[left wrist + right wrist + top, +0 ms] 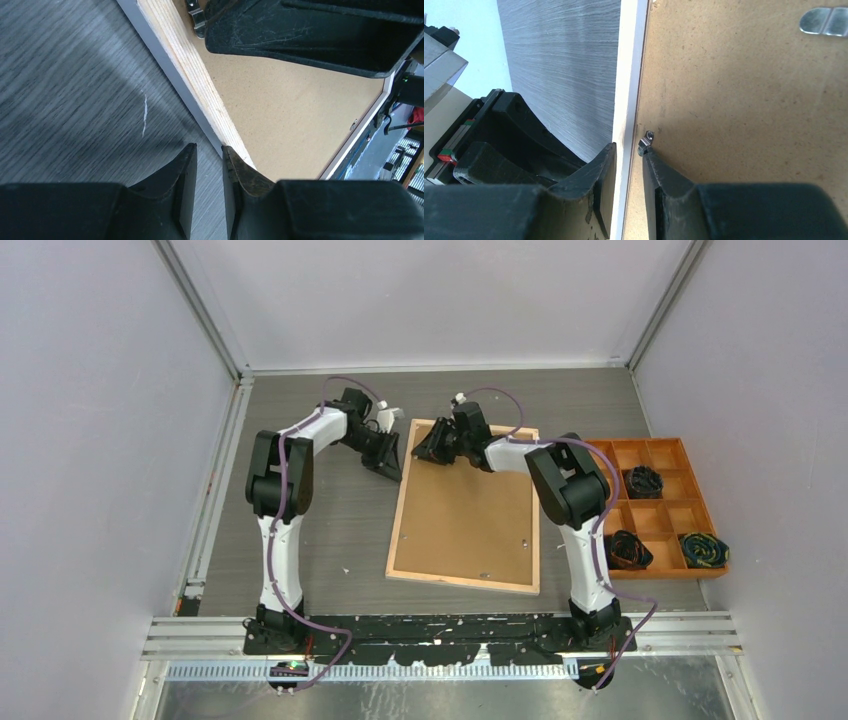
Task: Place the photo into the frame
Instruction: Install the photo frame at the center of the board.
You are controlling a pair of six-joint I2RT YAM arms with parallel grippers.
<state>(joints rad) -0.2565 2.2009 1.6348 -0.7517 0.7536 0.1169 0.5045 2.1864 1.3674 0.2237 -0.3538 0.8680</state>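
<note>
Jaws of left gripper (209, 160) barely parted, nothing between, tips at outer rail of frame (397, 520). Right gripper (629, 150) nearly closed astride frame rail, beside small metal tab (646, 139); I couldn't confirm pinch. Frame lay back-up, centre of top view, backing board (465, 510) seated, presumably for tab access. Photo unseen; I guessed it was under board. Both grippers sat at upper left corner.
</note>
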